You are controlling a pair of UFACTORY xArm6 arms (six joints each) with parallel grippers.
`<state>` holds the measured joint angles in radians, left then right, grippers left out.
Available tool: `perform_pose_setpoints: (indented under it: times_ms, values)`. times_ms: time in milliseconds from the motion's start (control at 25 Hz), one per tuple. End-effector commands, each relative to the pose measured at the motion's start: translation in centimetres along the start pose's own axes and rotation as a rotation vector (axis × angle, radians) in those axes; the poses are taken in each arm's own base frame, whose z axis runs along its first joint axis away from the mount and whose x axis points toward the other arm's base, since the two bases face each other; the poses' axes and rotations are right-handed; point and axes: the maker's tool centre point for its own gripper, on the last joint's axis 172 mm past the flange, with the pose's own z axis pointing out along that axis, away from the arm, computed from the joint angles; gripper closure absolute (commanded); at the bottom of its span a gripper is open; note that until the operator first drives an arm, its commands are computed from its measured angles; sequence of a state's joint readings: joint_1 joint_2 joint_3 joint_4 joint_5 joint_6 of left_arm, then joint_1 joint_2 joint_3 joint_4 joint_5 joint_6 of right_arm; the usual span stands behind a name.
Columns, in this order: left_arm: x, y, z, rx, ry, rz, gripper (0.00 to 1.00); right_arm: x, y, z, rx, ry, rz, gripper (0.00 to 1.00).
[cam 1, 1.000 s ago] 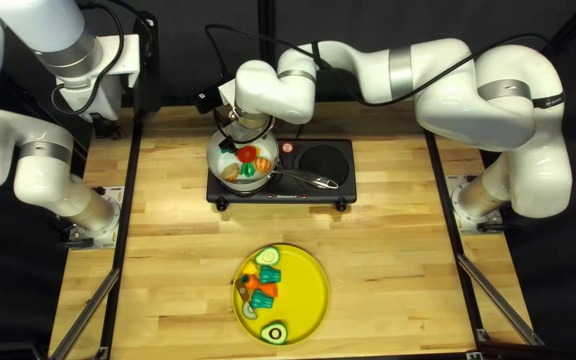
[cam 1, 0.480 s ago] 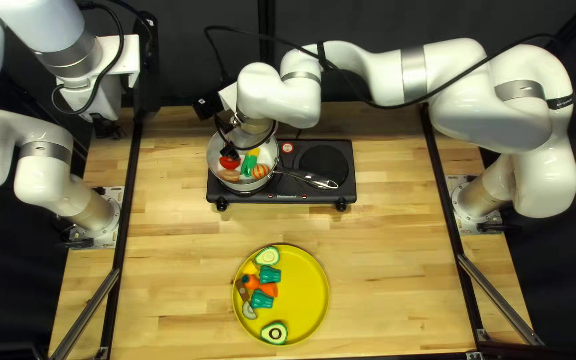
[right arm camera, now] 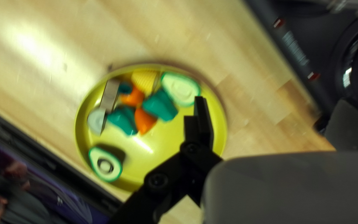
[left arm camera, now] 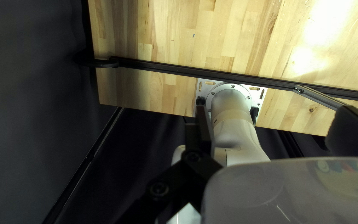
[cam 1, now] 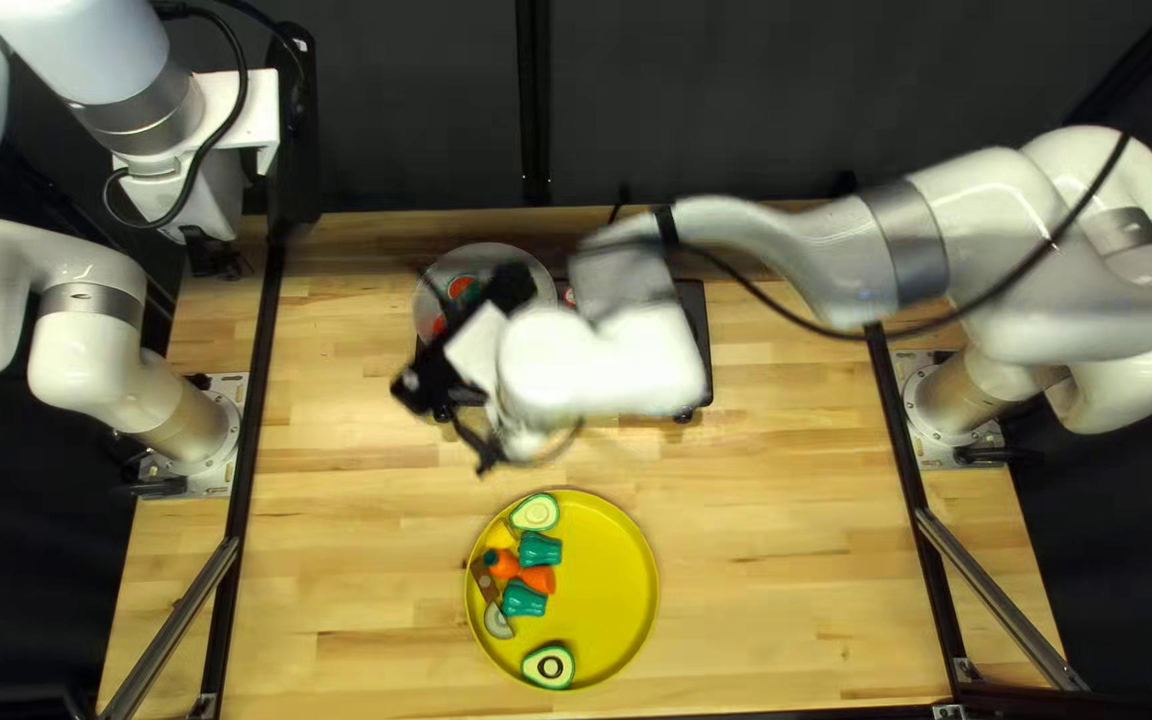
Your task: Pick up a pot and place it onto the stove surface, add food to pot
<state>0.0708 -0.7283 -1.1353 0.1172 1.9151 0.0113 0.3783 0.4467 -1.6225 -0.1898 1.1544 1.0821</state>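
Left side: I have the left gripper (left arm camera: 271, 103) wide open, holding nothing, off the desk's left edge; I judge it is not needed here. Pot (cam 1: 503, 254) sits at the stove's (cam 1: 694, 320) left end, red food (cam 1: 464, 286) inside, so filling looks partly done. Plate (cam 1: 614, 587) is on the near side. Right gripper (right arm camera: 271, 100), wide open and empty, is above the desk between stove and plate.

Step, as I judge it: fetch another piece. The near avocado half (cam 1: 548, 667) lies apart from the heap, so it should be the cleanest grasp. Settle before descending, straddle its sides, close gently; rim contact could tip the plate.

Surface: pale wooden desk (cam 1: 336, 534), black rail (cam 1: 256, 360) along the left, glare patch (right arm camera: 34, 45) left of the plate. Dark curtain (cam 1: 736, 120) behind the far edge.
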Motion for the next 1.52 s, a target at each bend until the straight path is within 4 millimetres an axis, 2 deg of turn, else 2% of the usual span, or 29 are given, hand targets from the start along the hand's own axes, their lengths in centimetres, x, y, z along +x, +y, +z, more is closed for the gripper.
perform_pose_setpoints:
  times_ms: [40, 120, 280, 560, 800, 1240, 1320, 1400, 1520]
  values:
    - [0.0, 0.0, 0.0, 0.0, 0.0, 0.0, 0.0, -4.8, -4.7, 2.1, 0.019, 0.016, -0.026, 0.0]
    - [0.0, 0.0, 0.0, 0.0, 0.0, 0.0, 0.0, -6.3, -6.6, 3.4, 0.011, 0.032, -0.033, 0.0]
    - [0.0, 0.0, 0.0, 0.0, 0.0, 0.0, 0.0, -7.3, -8.3, 5.7, 0.004, 0.05, -0.043, 0.0]
    - [0.0, 0.0, 0.0, 0.0, 0.0, 0.0, 0.0, -6.2, -9.0, 8.1, 0.014, 0.057, -0.057, 0.0]
    - [0.0, 0.0, 0.0, 0.0, 0.0, 0.0, 0.0, -4.5, -8.1, 10.0, 0.021, 0.04, -0.042, 0.0]
    - [0.0, 0.0, 0.0, 0.0, 0.0, 0.0, 0.0, -4.3, -8.1, 10.4, 0.014, 0.036, -0.033, 0.0]
    - [0.0, 0.0, 0.0, 0.0, 0.0, 0.0, 0.0, -4.8, -7.7, 11.6, 0.01, 0.041, -0.032, 0.0]
    - [0.0, 0.0, 0.0, 0.0, 0.0, 0.0, 0.0, -5.2, -7.4, 11.9, 0.013, 0.037, -0.017, 0.0]
    - [0.0, 0.0, 0.0, 0.0, 0.0, 0.0, 0.0, -5.8, -7.5, 10.3, 0.026, 0.025, 0.033, 0.0]
